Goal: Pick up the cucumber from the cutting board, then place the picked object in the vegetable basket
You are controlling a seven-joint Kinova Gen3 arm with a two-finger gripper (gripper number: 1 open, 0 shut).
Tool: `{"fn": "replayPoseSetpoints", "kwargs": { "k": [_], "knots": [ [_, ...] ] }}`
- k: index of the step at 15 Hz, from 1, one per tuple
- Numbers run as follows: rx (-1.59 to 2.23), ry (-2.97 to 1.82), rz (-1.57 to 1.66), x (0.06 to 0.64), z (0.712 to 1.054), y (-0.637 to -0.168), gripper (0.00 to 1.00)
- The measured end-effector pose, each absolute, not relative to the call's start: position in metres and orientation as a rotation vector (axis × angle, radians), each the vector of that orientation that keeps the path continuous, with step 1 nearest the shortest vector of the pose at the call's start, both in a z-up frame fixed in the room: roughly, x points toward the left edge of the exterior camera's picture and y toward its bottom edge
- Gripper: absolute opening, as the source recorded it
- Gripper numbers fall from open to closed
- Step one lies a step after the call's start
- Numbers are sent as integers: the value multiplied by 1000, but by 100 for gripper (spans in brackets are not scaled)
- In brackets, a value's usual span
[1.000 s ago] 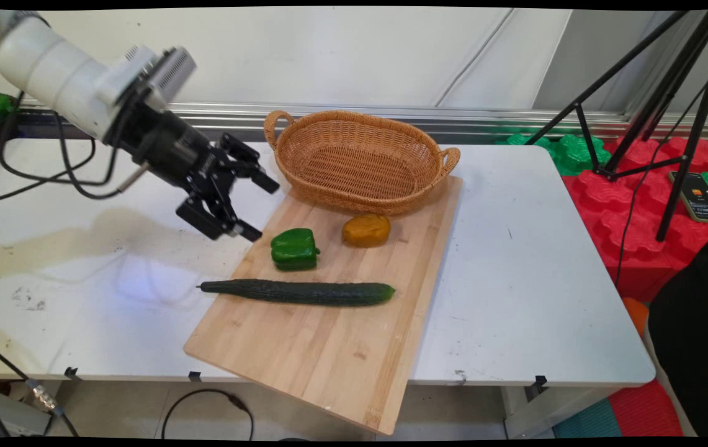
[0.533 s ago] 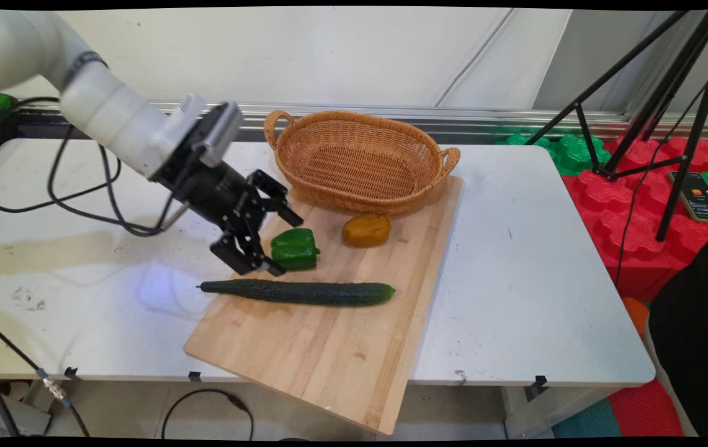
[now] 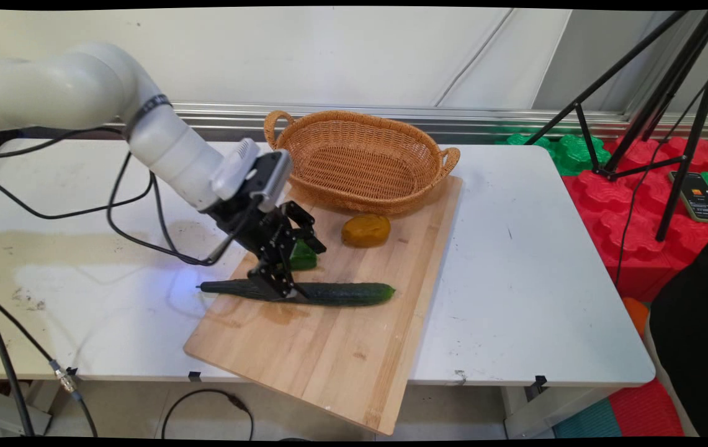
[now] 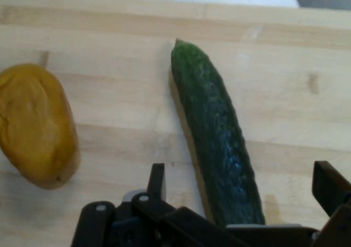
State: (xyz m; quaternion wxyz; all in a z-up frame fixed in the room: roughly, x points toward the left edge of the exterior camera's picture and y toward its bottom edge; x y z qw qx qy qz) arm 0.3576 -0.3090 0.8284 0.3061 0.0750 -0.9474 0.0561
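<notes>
Black gripper (image 3: 295, 273) moved from green pepper (image 3: 304, 256) down over cucumber (image 4: 216, 132) | jaws spread, straddling it

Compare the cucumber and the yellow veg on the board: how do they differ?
The cucumber is long, thin and dark green; the yellow vegetable is short, rounded and mustard-coloured. The gripper straddles the cucumber with its fingers open; the yellow vegetable lies apart, nearer the basket. Both rest on the board.
</notes>
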Motion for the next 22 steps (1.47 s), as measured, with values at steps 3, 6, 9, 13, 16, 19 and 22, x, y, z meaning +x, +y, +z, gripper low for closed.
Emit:
{"fn": "replayPoseSetpoints", "kwargs": {
  "k": [3, 6, 9, 13, 16, 19, 22],
  "knots": [
    [181, -2534, 154, 348, 815, -316, 100],
    [163, -2550, 156, 341, 806, -319, 100],
    [143, -2561, 157, 335, 800, -322, 100],
    [118, -2573, 160, 328, 793, -325, 100],
    [104, -2580, 162, 325, 789, -326, 100],
    [90, -2583, 166, 321, 786, -329, 0],
    [85, -2582, 165, 317, 785, -330, 0]
  ]
}}
